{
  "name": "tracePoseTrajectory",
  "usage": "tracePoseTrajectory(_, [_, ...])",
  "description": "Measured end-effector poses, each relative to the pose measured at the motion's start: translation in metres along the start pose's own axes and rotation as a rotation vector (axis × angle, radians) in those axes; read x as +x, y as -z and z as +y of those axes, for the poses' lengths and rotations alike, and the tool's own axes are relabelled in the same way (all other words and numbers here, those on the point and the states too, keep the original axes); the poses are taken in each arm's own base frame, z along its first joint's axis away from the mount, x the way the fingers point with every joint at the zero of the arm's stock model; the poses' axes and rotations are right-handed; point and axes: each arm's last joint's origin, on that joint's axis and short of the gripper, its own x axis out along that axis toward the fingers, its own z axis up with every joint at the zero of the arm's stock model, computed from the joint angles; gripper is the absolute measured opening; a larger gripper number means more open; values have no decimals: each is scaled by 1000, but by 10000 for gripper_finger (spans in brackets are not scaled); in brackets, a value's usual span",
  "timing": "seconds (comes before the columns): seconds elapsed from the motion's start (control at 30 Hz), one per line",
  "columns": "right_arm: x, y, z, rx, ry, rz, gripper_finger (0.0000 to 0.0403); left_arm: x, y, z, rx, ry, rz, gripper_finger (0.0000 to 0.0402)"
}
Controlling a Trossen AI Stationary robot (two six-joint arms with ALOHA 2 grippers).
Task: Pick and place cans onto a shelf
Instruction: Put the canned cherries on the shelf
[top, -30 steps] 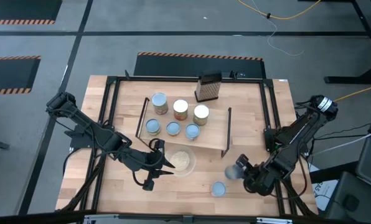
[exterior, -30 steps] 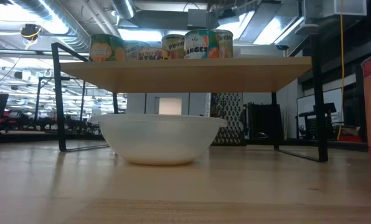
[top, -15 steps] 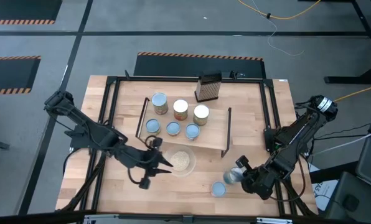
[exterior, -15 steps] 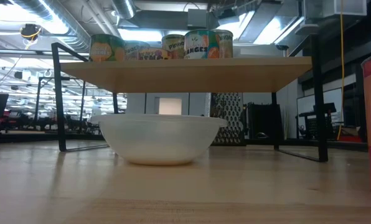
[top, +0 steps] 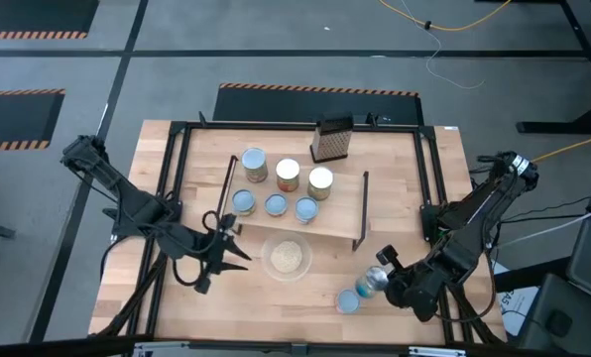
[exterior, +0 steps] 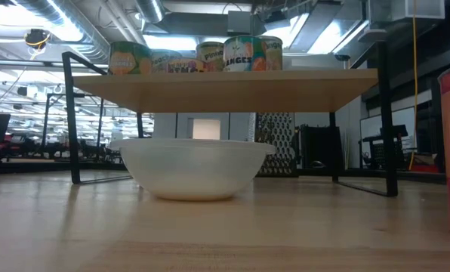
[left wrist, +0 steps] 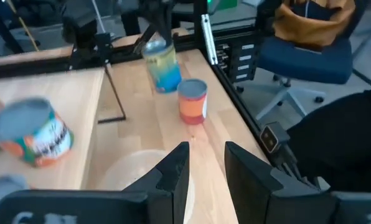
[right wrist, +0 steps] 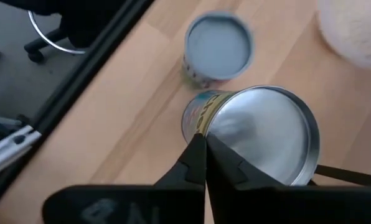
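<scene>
Your right hand [top: 380,281], lower right of the high view, is clenched on a tilted silver-topped can [top: 372,282] beside a blue-topped can [top: 348,301]. Six cans sit on the shelf [top: 337,220]; your left hand [top: 228,249] is released beside the bowl [top: 287,258] of beige contents.

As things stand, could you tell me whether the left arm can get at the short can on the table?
Probably not easily: the left gripper sits across the bowl from the short can, with the right gripper beside it.
</scene>
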Motion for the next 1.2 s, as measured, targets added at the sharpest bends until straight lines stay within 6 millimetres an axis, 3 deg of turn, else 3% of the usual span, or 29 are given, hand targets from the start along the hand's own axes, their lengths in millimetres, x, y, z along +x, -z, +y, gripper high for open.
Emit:
tracePoseTrajectory(0.23, [-40, -23, -15, 46, 15, -24, 0, 3, 56, 7, -60, 43, -139, 94])
tracePoseTrajectory(0.43, [-85, -42, -35, 108, 31, -89, 0, 3, 83, 13, -91, 111, -253, 94])
tracePoseTrajectory(0.63, [-125, -55, -64, 149, 80, -185, 0, 7, 93, 20, -100, 99, -263, 94])
tracePoseTrajectory(0.83, [-150, -58, -97, 138, 215, -237, 0, 8, 91, 26, -51, 122, -269, 94])
tracePoseTrajectory(1.2, [-147, -35, -155, 239, 345, -74, 0, 9, 91, 28, -51, 124, -268, 94])
